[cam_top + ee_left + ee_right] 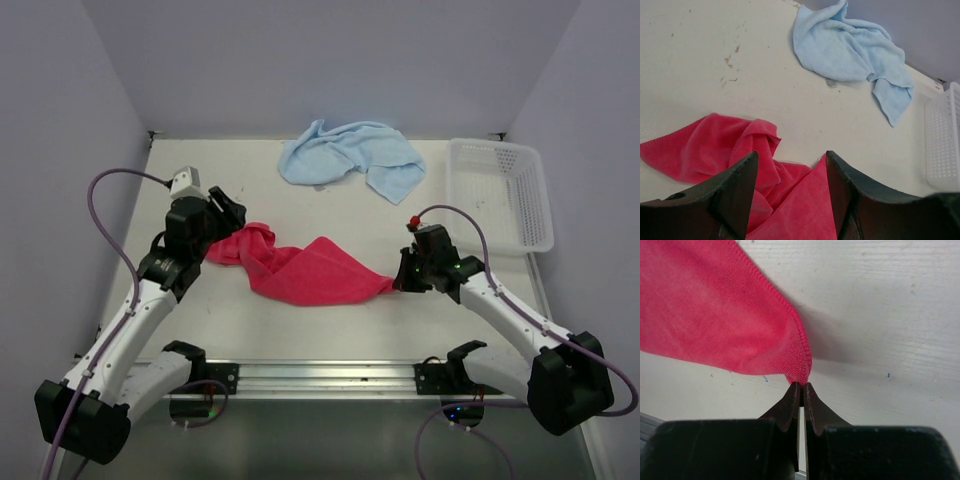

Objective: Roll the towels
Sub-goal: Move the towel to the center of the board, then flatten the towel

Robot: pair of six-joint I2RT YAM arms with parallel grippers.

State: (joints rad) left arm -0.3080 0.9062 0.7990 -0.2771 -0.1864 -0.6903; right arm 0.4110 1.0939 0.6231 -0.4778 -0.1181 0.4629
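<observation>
Right gripper clamped on a corner of the red towel, likely anchoring it for flattening; left gripper, jaws apart, over its bunched opposite end.

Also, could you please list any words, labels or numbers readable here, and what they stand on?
None can be read: the red towel, blue towel, white basket and table show no text.
A possible tag at the blue towel's edge is too small to read.

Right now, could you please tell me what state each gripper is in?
Left gripper: open, holding nothing, the red towel beneath it.
Right gripper: closed on a corner of the red towel.
</observation>
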